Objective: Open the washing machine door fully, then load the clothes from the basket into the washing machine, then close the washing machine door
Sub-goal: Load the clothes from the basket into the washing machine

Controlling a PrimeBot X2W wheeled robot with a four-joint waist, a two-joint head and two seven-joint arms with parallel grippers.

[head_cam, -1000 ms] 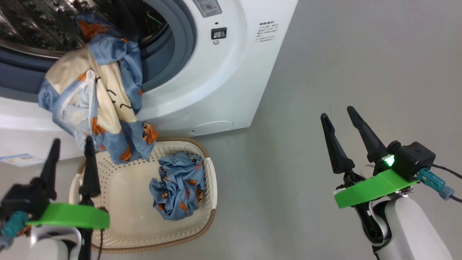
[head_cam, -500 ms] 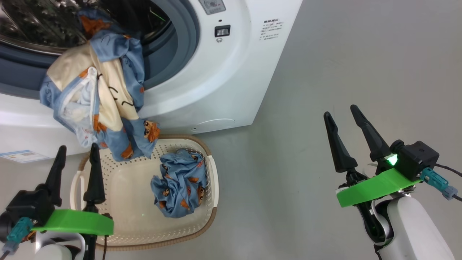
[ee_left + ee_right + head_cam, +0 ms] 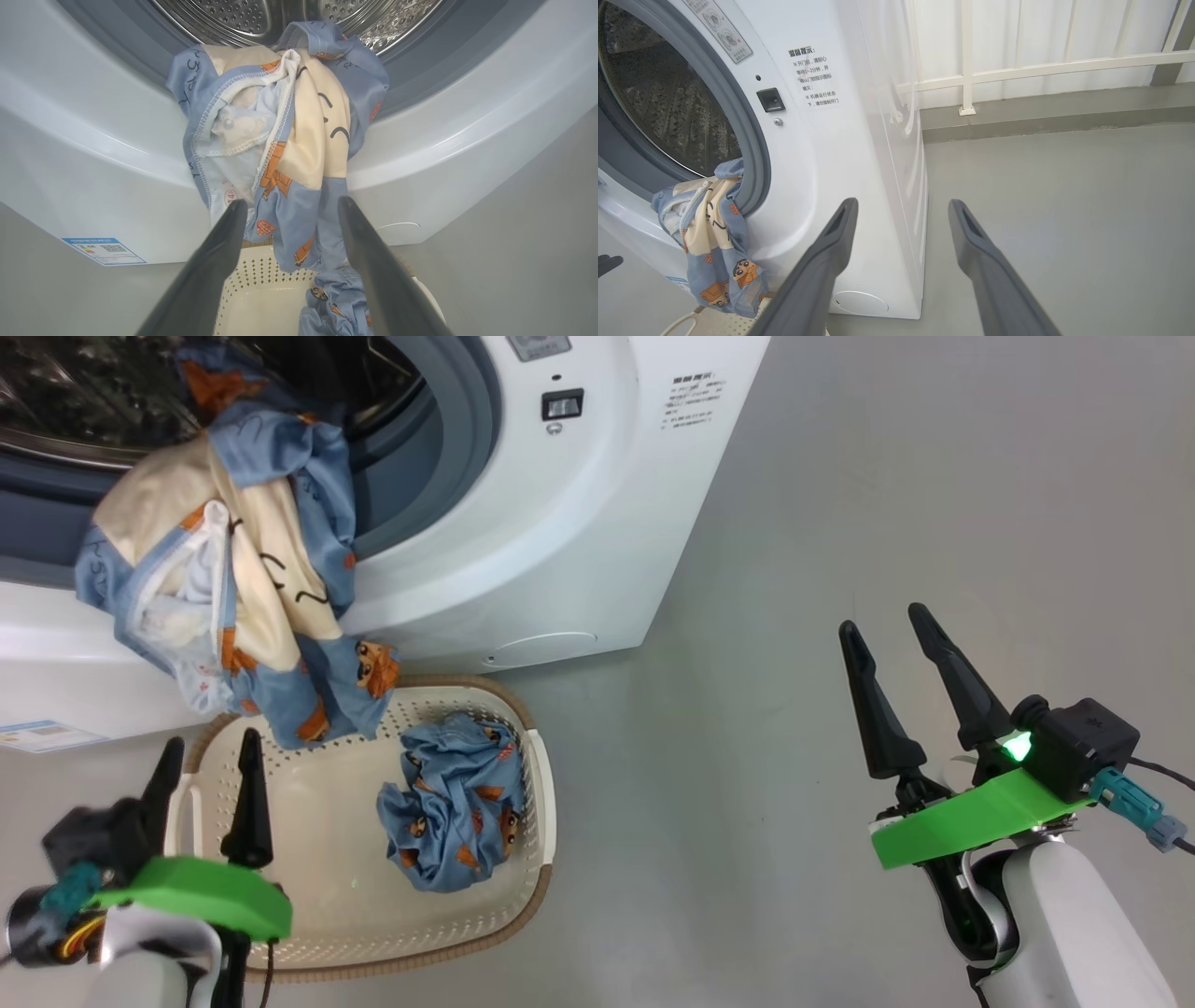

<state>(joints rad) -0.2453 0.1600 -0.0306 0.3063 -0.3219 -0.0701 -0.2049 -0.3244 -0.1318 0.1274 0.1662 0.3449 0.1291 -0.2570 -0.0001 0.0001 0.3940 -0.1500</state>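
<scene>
Across the washing machine [image 3: 560, 523] mouth: clothes [image 3: 233, 588] drape | basket [image 3: 546, 821] beneath, label [image 3: 42, 735] beside | left gripper [image 3: 211, 745], right gripper [image 3: 884, 621]: jaws apart

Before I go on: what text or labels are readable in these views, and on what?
"温馨提示:" heads the printed notice on the washing machine front; the lines below it are too small to read surely.
The grey sticker by the drum opening: too small.
The blue label low on the front, with a QR code: too small.
The round red mark on the hanging garment: blurred.
</scene>
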